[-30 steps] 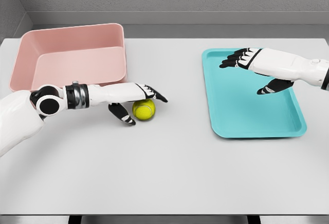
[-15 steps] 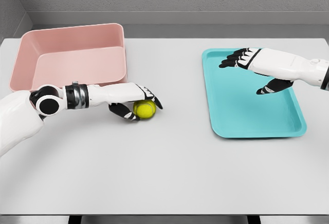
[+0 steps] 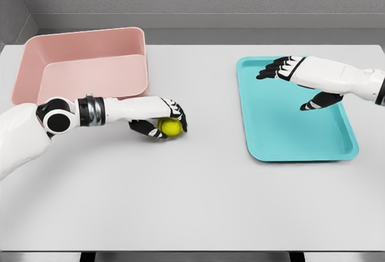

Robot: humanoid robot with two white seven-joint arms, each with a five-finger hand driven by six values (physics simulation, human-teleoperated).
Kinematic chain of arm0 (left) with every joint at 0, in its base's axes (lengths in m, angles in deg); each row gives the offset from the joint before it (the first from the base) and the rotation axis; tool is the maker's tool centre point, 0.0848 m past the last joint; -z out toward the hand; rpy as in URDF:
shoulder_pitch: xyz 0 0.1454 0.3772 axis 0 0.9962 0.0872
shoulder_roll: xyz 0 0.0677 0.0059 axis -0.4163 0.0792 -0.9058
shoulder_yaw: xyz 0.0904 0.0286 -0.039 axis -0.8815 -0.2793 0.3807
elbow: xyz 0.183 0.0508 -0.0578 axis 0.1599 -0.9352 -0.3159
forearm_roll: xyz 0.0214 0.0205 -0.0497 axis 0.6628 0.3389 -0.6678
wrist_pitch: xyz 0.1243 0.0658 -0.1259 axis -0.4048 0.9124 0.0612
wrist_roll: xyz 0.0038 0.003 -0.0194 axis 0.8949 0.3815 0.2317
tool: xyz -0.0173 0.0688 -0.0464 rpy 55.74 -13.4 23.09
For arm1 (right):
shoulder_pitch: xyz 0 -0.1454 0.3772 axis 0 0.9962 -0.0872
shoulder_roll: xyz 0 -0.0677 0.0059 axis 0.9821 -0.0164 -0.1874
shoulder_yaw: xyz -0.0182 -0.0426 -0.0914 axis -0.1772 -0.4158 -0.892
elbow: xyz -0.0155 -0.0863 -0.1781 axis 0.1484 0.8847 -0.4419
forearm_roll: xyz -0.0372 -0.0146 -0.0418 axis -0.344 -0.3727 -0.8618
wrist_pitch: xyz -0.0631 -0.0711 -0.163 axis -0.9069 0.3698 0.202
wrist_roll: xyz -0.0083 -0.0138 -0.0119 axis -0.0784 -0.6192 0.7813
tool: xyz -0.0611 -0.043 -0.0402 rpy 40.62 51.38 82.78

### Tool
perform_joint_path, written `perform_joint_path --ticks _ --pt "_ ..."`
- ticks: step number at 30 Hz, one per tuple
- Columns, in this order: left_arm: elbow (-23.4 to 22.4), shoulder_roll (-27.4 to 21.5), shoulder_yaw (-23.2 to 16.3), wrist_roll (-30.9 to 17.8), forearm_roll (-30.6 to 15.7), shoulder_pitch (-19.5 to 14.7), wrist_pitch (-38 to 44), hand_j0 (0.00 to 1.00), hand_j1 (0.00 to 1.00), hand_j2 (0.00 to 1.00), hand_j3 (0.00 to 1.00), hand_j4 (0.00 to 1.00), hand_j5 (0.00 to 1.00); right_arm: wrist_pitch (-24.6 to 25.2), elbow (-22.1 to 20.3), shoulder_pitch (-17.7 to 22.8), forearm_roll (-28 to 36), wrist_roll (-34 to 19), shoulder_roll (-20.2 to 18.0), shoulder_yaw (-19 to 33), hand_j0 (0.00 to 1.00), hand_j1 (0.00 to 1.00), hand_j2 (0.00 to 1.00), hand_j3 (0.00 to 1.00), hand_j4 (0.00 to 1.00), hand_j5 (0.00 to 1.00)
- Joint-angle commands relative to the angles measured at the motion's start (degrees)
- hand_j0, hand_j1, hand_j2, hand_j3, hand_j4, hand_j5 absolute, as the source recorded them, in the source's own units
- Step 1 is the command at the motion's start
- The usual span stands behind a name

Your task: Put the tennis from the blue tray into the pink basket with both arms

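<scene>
**A:** Where is the tennis ball (image 3: 171, 127) seen?

**B:** On the white bench (image 3: 192, 202), just in front of the pink basket (image 3: 84, 70), near its right corner. It is wrapped by the curled fingers of the left hand (image 3: 161, 122).

**A:** And the other hand?

**B:** The right hand (image 3: 301, 82) is held over the blue tray (image 3: 283, 136), fingers spread, nothing gripped.

**A:** Which step is judged to be in hand?

**B:** The pickup. Next, a lift over the basket wall is called for, then release.
</scene>
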Motion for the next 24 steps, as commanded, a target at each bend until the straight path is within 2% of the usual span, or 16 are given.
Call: perform_joint_path --ticks 1,24 --pt "0.24 -0.15 0.13 0.17 -0.9 0.0 0.1 0.6 0.6 0.6 0.6 0.6 0.6 0.15 -0.01 -0.09 0.38 0.03 -0.03 0.03 1.0 1.0 1.0 1.0 1.0 1.0" --pt "4.99 -1.12 0.83 0.43 -4.15 -3.69 0.1 0.59 0.59 0.59 0.59 0.59 0.59 0.15 -0.01 -0.09 0.38 0.12 0.15 0.03 1.0 1.0 1.0 1.0 1.0 1.0"
